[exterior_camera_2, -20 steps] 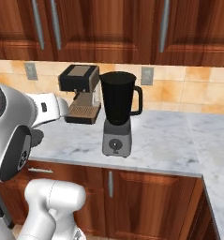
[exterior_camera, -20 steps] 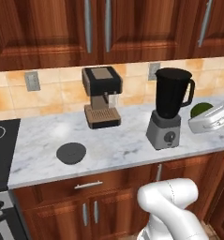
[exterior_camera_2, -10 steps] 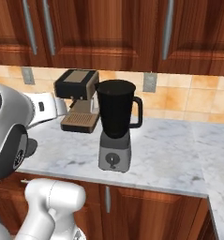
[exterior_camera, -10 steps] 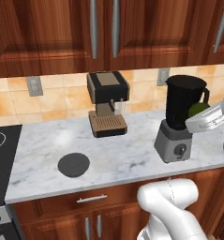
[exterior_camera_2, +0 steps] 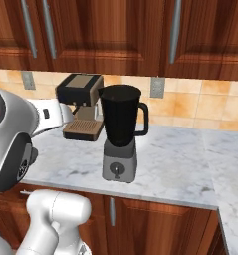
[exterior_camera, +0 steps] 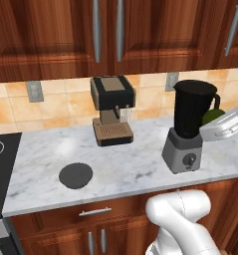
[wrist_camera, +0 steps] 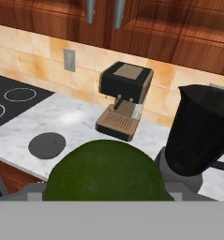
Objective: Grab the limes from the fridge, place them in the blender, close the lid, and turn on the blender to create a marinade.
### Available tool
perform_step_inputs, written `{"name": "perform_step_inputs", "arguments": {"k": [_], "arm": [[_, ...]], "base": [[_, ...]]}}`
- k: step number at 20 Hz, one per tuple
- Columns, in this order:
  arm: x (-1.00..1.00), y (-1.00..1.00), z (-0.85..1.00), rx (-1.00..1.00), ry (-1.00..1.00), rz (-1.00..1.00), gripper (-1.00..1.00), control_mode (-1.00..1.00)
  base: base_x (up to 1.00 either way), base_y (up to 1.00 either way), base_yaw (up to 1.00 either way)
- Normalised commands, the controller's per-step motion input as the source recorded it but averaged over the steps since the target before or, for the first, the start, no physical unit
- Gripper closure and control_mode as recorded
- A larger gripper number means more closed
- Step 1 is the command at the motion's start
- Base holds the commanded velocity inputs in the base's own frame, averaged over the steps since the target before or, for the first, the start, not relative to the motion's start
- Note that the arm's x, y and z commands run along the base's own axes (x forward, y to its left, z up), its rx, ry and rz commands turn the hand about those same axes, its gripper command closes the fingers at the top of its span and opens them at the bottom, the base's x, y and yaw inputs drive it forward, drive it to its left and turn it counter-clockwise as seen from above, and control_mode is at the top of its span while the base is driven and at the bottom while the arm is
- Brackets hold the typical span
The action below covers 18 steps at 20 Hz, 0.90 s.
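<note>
A dark-green lime (wrist_camera: 108, 171) fills the lower middle of the hand view, and my gripper (wrist_camera: 108, 190) is shut on it. In the left base view the lime (exterior_camera: 213, 114) hangs just right of the jar's lower half, held by the gripper (exterior_camera: 212, 120). The black blender (exterior_camera: 189, 124) (exterior_camera_2: 120, 130) (wrist_camera: 201, 135) stands on the marble counter with its jar open at the top. On the counter to the left lies the lid (exterior_camera: 75, 175) (wrist_camera: 47, 145), flat and well apart from the blender. The fridge is out of view.
A brown-and-black coffee machine (exterior_camera: 112, 110) (exterior_camera_2: 81, 107) (wrist_camera: 125, 101) stands against the tiled wall left of the blender. At the counter's left end is a black stovetop (exterior_camera: 0, 164) (wrist_camera: 12, 101). Wooden cabinets (exterior_camera: 110, 35) hang above the counter.
The whole picture has shifted and drawn a little closer, so the base has moved. The lime stays in the gripper beside the blender jar's lower half.
</note>
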Motion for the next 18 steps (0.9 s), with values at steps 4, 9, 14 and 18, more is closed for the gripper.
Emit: {"name": "perform_step_inputs", "arguments": {"k": [4, 9, 14, 18], "arm": [[0.44, -0.01, 0.19, 0.0, 0.11, -0.04, 1.0, -1.0], [0.98, -0.1, 0.24, 0.0, 0.33, -0.16, 1.0, -1.0], [0.85, -0.62, 0.03, 0.0, 0.11, -0.13, 1.0, -1.0], [0.69, -0.59, 0.05, 0.0, 0.0, -0.14, 1.0, -1.0]], "base": [[0.0, 0.0, 0.0], [0.0, 0.0, 0.0], [0.0, 0.0, 0.0], [0.0, 0.0, 0.0]]}}
